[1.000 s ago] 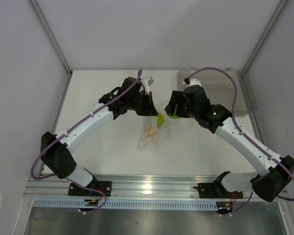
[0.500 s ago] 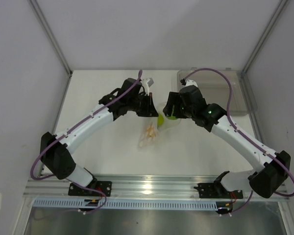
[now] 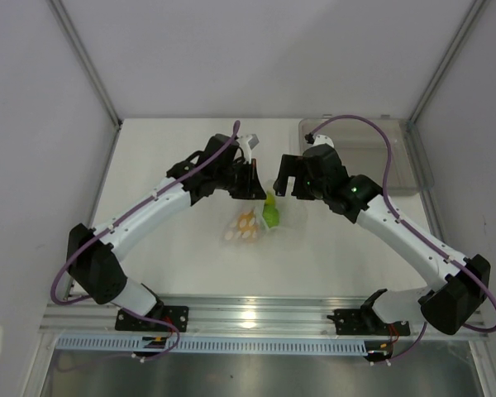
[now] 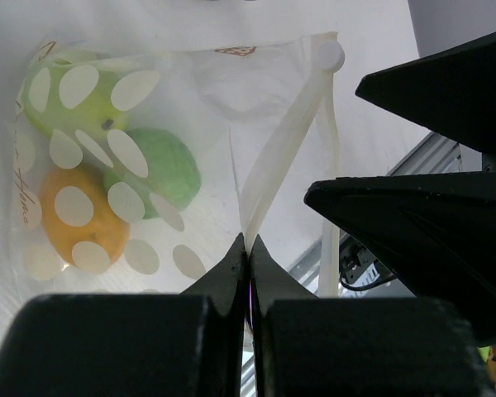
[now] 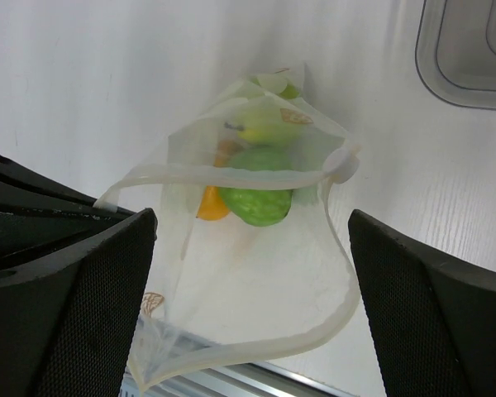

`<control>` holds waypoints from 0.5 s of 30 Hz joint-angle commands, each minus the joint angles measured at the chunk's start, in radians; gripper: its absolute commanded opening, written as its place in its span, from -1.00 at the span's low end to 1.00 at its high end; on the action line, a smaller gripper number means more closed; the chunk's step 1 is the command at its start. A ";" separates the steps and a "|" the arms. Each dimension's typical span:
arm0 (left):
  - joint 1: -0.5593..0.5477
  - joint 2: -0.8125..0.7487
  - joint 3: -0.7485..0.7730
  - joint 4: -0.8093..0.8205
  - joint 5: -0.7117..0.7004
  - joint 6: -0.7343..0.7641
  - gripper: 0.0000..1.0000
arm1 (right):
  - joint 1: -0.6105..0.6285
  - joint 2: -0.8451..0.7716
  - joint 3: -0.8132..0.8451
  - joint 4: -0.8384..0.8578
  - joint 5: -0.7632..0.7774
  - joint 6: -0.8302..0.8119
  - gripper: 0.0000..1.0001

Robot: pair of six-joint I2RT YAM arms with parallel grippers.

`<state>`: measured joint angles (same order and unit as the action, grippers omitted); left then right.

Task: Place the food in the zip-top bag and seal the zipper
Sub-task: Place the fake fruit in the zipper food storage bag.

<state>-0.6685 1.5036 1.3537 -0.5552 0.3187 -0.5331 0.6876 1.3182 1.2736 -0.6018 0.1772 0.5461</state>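
The left gripper is clamped tight on the mouth edge of the zip-top bag, holding it over the middle of the white table. All the food, two lime-green pieces and one orange, sits inside the bag. The zipper gapes unsealed. The right gripper is spread wide and empty, facing the bag's mouth. A clear tray lies at the table's far right corner.
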 commanded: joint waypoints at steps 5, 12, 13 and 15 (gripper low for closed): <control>-0.006 -0.051 -0.007 0.021 0.011 0.013 -0.99 | 0.006 -0.068 0.056 -0.015 0.050 -0.002 0.98; -0.006 -0.049 0.035 -0.012 0.054 0.045 -0.99 | -0.072 -0.125 0.075 -0.093 0.021 -0.028 0.96; -0.006 -0.058 0.038 -0.012 0.074 0.051 -0.99 | -0.133 -0.129 0.070 -0.105 -0.016 -0.026 0.96; -0.008 -0.069 0.033 -0.003 0.098 0.068 -0.99 | -0.199 -0.142 0.055 -0.122 -0.065 -0.041 0.95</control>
<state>-0.6689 1.4944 1.3540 -0.5694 0.3508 -0.5045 0.5735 1.2053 1.3090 -0.6704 0.1600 0.5293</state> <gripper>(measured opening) 0.005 0.977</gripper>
